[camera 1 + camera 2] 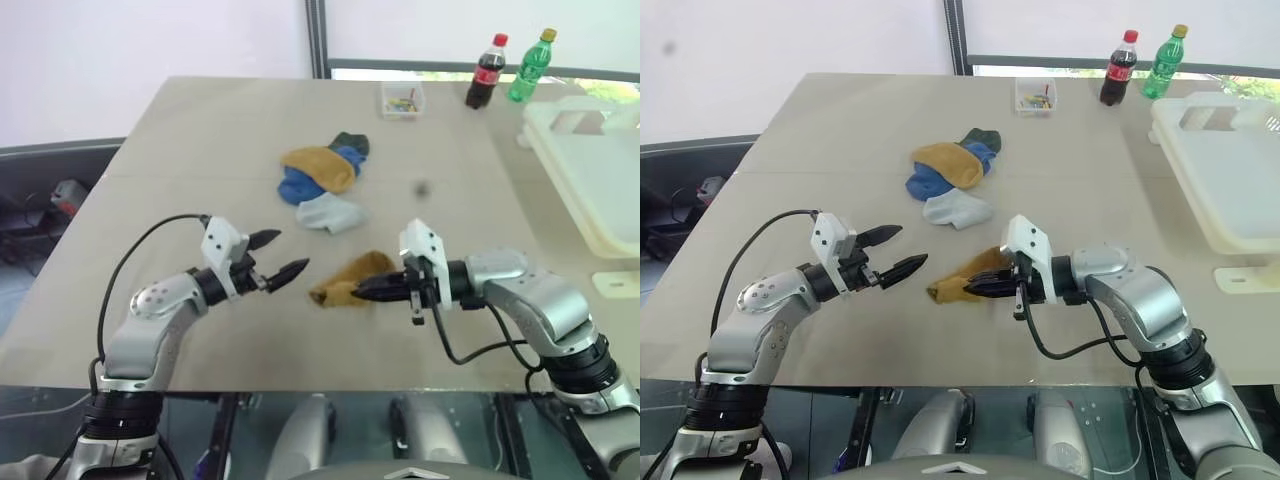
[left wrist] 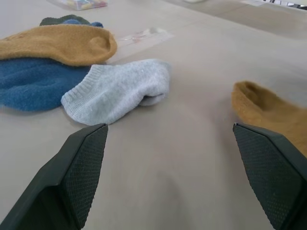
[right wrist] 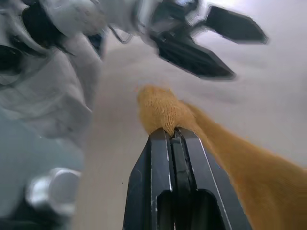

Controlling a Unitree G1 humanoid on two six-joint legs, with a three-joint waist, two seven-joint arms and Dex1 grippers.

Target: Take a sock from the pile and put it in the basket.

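Observation:
The pile (image 1: 325, 180) of mustard, blue, pale and dark green socks lies mid-table. Apart from it, nearer the front edge, is one mustard sock (image 1: 345, 282). My right gripper (image 1: 362, 290) is shut on that sock's near end, pointing left; in the right wrist view the sock (image 3: 230, 163) bunches at the closed fingertips. My left gripper (image 1: 290, 252) stands open just left of the sock, holding nothing. Its fingers (image 2: 81, 163) frame the pale sock (image 2: 120, 93) and the mustard sock's toe (image 2: 268, 112). The cream basket (image 1: 590, 170) sits at the table's right edge.
A small clear box (image 1: 402, 98), a cola bottle (image 1: 486, 72) and a green bottle (image 1: 531, 66) stand along the far edge. A small white piece (image 1: 615, 283) lies in front of the basket. The table's front edge runs just below both arms.

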